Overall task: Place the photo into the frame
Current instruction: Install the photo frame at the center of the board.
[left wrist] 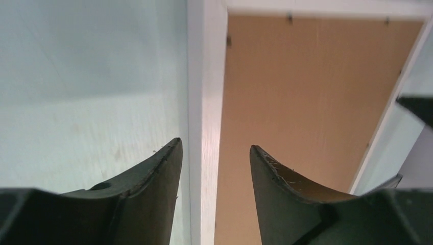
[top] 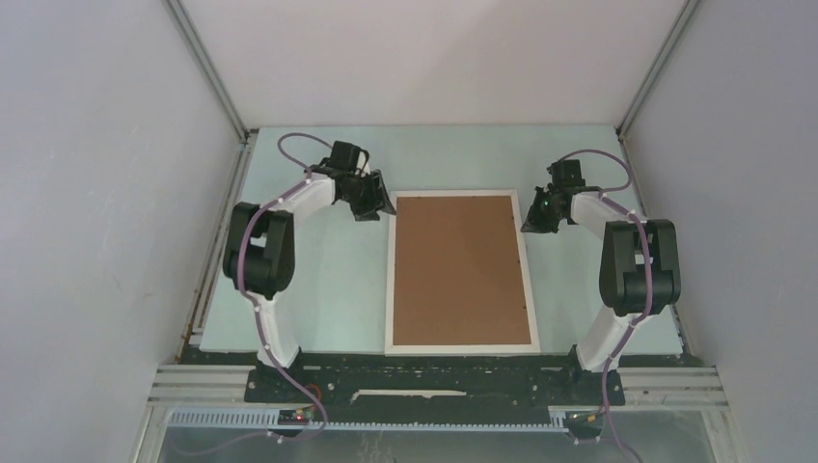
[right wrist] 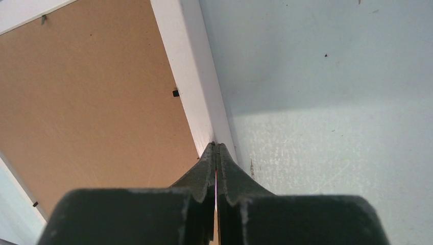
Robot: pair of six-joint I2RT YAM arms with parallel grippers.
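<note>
Frame (top: 390,280) back-up on table (top: 318,289), backing board (top: 458,265) in; looks light, stiff, slim-railed, so take by a rail; left gripper (left wrist: 214,148) apart over one, right gripper (right wrist: 217,145) pressed together beside the other.

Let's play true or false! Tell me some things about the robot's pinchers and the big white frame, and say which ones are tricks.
1. The left gripper is open. True.
2. The right gripper is open wide. False: its fingers are pressed together.
3. A brown backing board fills the white frame. True.
4. The white frame stands up against the back wall. False: it lies flat on the table.
</note>
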